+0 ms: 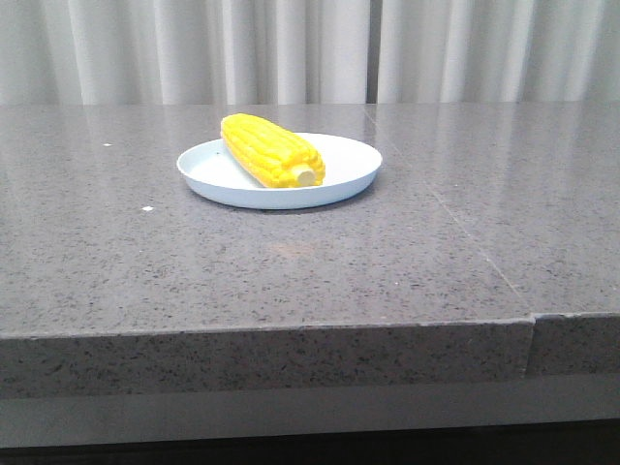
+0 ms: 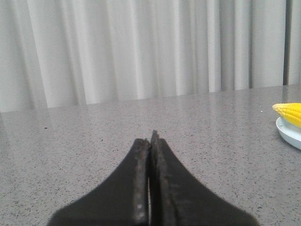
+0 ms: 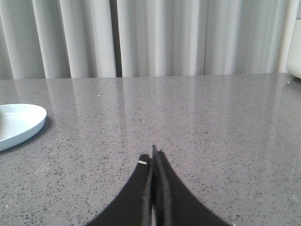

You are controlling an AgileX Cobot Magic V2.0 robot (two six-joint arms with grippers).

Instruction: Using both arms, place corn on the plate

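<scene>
The yellow corn (image 1: 271,150) lies across the pale blue-white plate (image 1: 354,167) on the grey stone table, its pale stub end toward me. No arm shows in the front view. In the left wrist view my left gripper (image 2: 149,139) is shut and empty, low over the table; the corn's tip (image 2: 289,112) and the plate's rim (image 2: 288,133) show at the frame's edge, well apart from it. In the right wrist view my right gripper (image 3: 153,155) is shut and empty; the plate's edge (image 3: 19,123) lies off to one side.
White curtains (image 1: 291,48) hang behind the table. The table's front edge (image 1: 262,334) runs across the front view, with a seam (image 1: 532,320) at the right. A small white speck (image 1: 147,208) lies left of the plate. A white object (image 3: 295,52) shows at the right wrist view's edge.
</scene>
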